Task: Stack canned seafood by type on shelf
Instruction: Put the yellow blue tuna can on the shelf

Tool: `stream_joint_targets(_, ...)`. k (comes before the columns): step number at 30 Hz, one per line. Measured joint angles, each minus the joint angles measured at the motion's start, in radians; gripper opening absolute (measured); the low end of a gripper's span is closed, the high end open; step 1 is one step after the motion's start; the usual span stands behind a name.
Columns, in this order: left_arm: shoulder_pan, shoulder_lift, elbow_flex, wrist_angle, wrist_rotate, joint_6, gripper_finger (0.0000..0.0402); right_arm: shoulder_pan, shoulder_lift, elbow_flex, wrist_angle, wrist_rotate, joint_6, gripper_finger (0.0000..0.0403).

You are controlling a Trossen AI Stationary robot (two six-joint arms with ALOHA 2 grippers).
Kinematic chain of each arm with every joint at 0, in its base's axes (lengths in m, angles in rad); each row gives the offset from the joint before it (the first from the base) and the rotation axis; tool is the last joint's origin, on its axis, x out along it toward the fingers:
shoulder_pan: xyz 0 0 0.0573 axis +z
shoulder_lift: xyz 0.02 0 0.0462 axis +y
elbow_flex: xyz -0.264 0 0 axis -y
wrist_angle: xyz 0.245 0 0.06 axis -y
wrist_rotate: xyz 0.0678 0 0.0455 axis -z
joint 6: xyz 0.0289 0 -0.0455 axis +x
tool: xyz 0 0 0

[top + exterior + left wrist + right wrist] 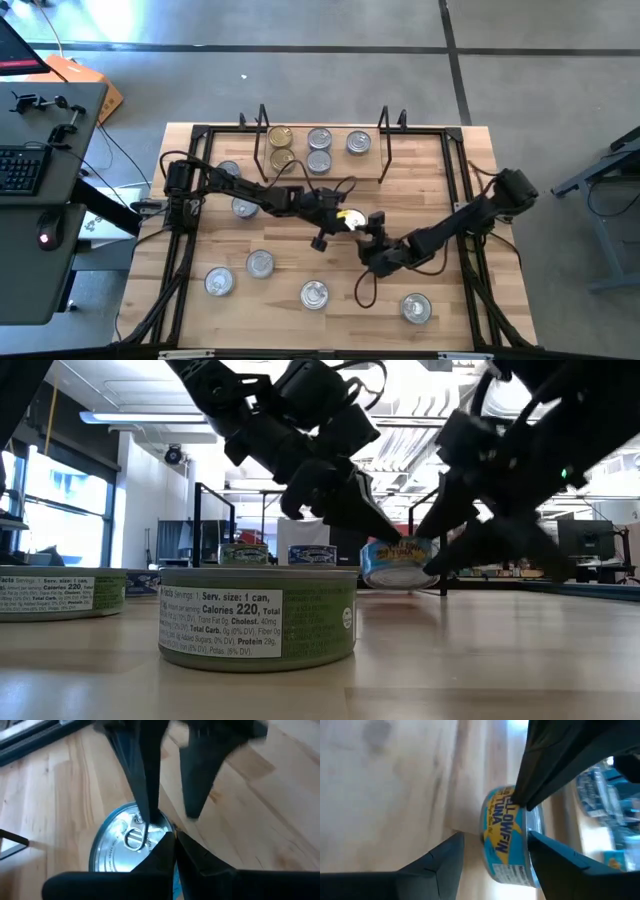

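Meeting at one tin [351, 219], both pincers; five tins shelved.

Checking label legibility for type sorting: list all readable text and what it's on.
"Serv. size: 1 can, Calories 220, Total" on the green-label can nearest the low camera.
"Calories 220" on the can at the left edge.
"…LLOWFIN TUNA" on the blue can between both end effectors.
Shelf cans' labels: too blurred.

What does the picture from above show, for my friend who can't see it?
Two dark arms meet mid-table at one tin, left gripper and right gripper beside it. Five tins sit on the shelf behind; others lie scattered on the table.
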Motion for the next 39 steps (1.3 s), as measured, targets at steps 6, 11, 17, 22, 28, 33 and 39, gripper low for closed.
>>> stream_joint_targets(6, 0.001, 0.000, 0.027, -0.030, 0.043, -0.039, 0.0000, -0.001, 0.084, 0.000, 0.085, 0.113, -0.029, 0.0211)
stream_joint_targets(11, 0.000, 0.000, 0.028, -0.029, 0.064, -0.049, 0.0000, -0.008, 0.104, 0.000, 0.163, 0.117, -0.006, 0.0196)
stream_joint_targets(17, 0.001, -0.038, 0.028, -0.078, 0.021, -0.074, 0.0010, -0.008, 0.086, 0.002, 0.135, 0.115, 0.107, 0.0120)
stream_joint_targets(22, -0.002, -0.179, 0.018, -0.353, -0.125, -0.118, 0.0028, -0.013, 0.009, 0.000, 0.018, 0.125, 0.155, 0.0120)
stream_joint_targets(28, -0.008, -0.387, -0.169, -0.360, -0.153, -0.290, 0.0024, -0.132, -0.110, 0.000, -0.005, 0.191, 0.016, 0.0120)
stream_joint_targets(33, -0.062, -0.570, -0.403, -0.155, -0.208, -0.405, 0.0012, -0.291, -0.114, 0.039, 0.068, 0.073, -0.268, 0.0120)
stream_joint_targets(39, -0.142, -0.736, -0.635, 0.090, -0.373, -0.499, 0.0008, -0.454, -0.025, 0.128, 0.024, 0.047, -0.391, 0.0120)
